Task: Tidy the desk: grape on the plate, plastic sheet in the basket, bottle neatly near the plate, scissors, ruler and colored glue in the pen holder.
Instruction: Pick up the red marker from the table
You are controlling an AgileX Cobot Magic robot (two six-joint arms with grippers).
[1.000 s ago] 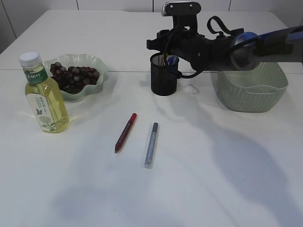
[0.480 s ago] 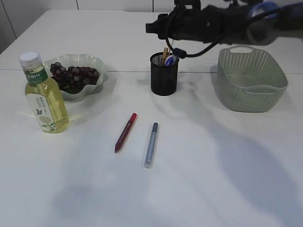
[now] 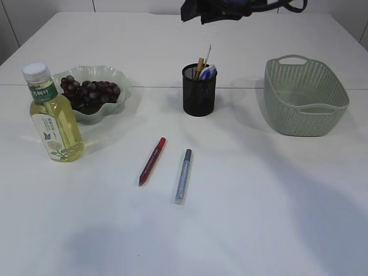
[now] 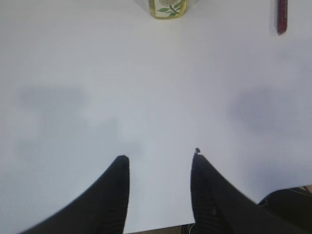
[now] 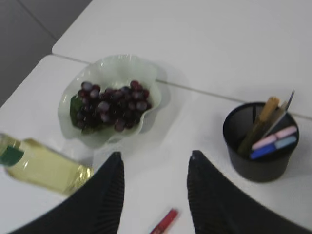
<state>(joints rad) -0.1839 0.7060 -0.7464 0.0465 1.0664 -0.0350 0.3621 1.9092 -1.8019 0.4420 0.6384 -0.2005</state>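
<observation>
Black mesh pen holder (image 3: 199, 90) at upper centre, now unobstructed, with sticks poking out. Red glue pen (image 3: 152, 160) and grey glue pen (image 3: 183, 176) unmoved at centre. Right gripper (image 5: 155, 192) lifted away to top edge, fingers apart, empty. Left gripper (image 4: 160, 168) apart over bare table (image 4: 97, 87), empty.

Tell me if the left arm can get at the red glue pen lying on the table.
Probably yes. The red glue pen lies alone on bare table, apart from the silver glue pen and the bottle. The left pincer stands open and empty over clear table, with nothing between.
</observation>
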